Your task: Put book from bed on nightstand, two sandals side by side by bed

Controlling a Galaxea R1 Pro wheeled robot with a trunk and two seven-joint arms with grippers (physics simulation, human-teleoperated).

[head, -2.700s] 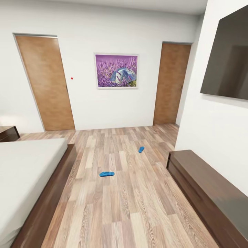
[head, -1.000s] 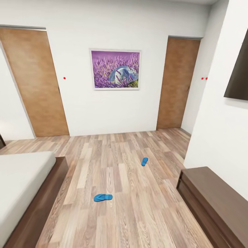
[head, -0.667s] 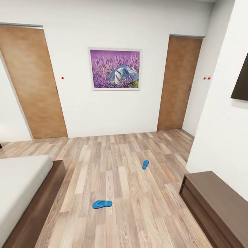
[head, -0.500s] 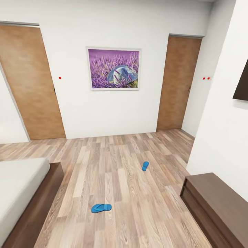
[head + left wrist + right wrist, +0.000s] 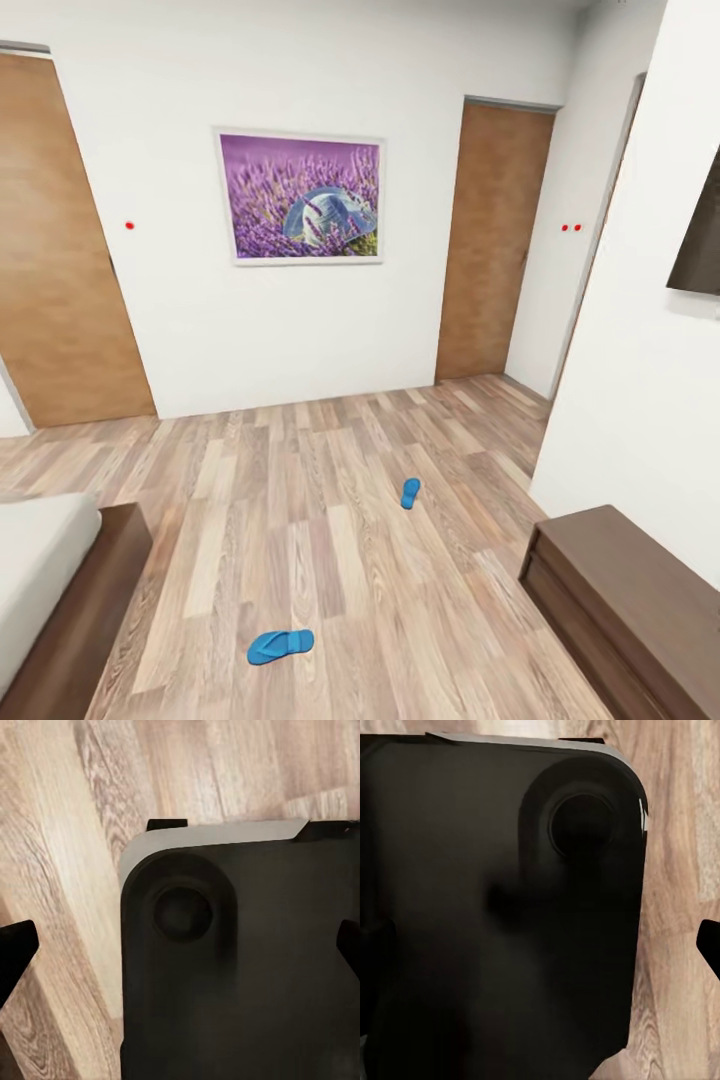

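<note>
Head view: near sandal (image 5: 280, 646) on floor, low-centre, just beside bed (image 5: 70, 590) corner, long axis crosswise; far sandal (image 5: 410, 492) well apart, ahead-right. Grippers' opening: can't tell.

A framed purple lavender picture (image 5: 299, 197) hangs on the white back wall (image 5: 200, 330) between two brown wooden doors, the wide one (image 5: 55, 270) at the left edge and a narrower one (image 5: 490, 240) towards the right corner. A small red dot (image 5: 129, 225) marks the wall near the left door and a pair of red dots (image 5: 571, 228) sits just right of the other. Light brown wood-plank floor (image 5: 330, 560) runs to a long low dark brown bench cabinet (image 5: 630, 610) against the right wall, above which hangs a dark flat screen (image 5: 700, 240)
</note>
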